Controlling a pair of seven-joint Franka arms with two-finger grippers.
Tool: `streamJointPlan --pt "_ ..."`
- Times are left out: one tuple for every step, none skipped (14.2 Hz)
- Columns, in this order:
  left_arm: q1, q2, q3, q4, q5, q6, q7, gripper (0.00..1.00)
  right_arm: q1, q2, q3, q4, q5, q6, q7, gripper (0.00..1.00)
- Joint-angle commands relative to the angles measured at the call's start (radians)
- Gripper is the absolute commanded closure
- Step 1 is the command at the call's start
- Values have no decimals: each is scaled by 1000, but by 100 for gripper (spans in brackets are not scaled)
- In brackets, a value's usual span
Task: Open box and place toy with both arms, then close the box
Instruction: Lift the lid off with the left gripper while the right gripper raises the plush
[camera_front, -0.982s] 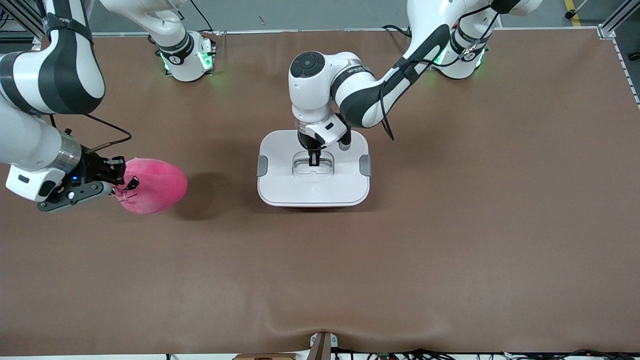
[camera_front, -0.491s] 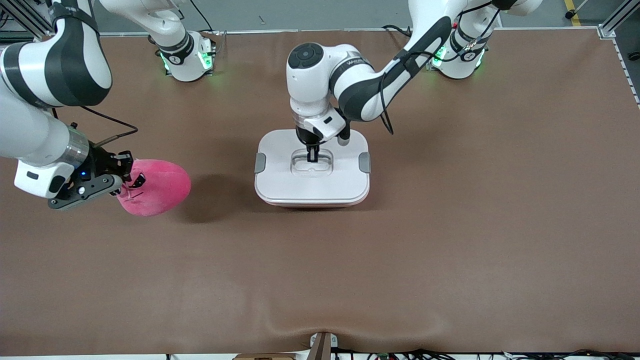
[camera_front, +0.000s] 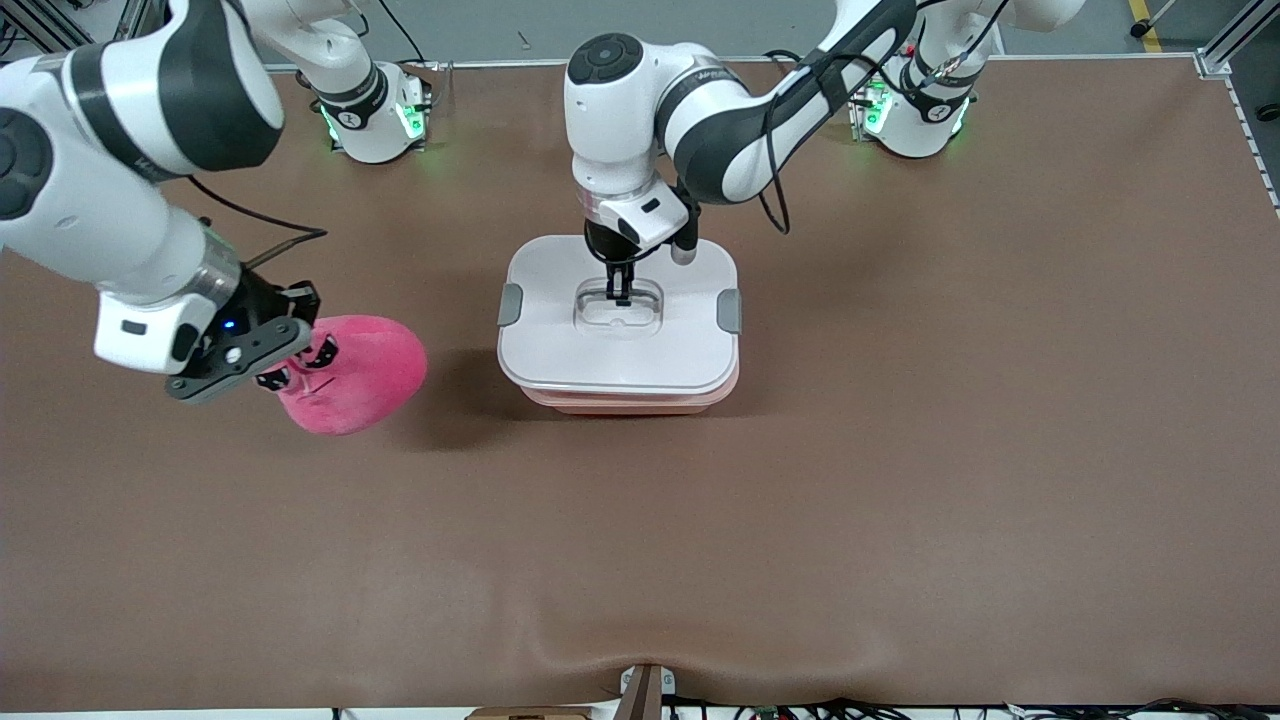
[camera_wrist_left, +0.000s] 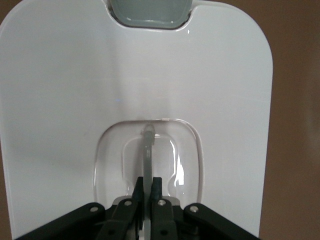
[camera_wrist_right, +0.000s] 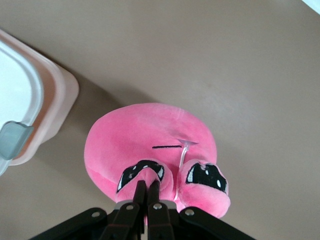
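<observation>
A brown table mat (camera_front: 900, 480) covers the whole work surface and spreads out under both hands. At its edge nearest the front camera, the mat buckles into a low fold (camera_front: 640, 655) beside a small metal bracket (camera_front: 643, 690). Dark cables (camera_front: 820, 708) run along that same edge.

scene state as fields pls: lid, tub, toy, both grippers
lid: lifted off the tub, raised just above it
tub: pink, on the table under the lid
toy: pink plush, held above the table, beside the tub toward the right arm's end
left gripper: shut on the lid's handle
right gripper: shut on one of the toy's bulging eyes
</observation>
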Motion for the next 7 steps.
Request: streamJointPlan --pt "77 -84 -9 -5 -79 -50 149 100 49 -5 -8 42 3 -20 -17 100" --pt "110 -109 -9 -5 -108 -70 209 100 66 -3 -10 64 1 -20 -37 100" --pt "141 -132 -9 -5 -137 -96 273 100 83 -3 -10 85 1 -20 -48 100" --pt "170 -153 -9 -5 -169 -122 347 100 104 -3 -8 98 3 -20 -45 100" --pt "210 -173 -9 -5 -205 -142 423 100 126 -5 -8 99 1 -20 -43 100" --pt "247 -190 -9 -5 -235 -159 489 100 149 -6 -11 101 1 -20 -43 100" --pt "285 -198 -9 -5 -258 -178 555 100 166 -20 -8 102 1 -20 -51 100"
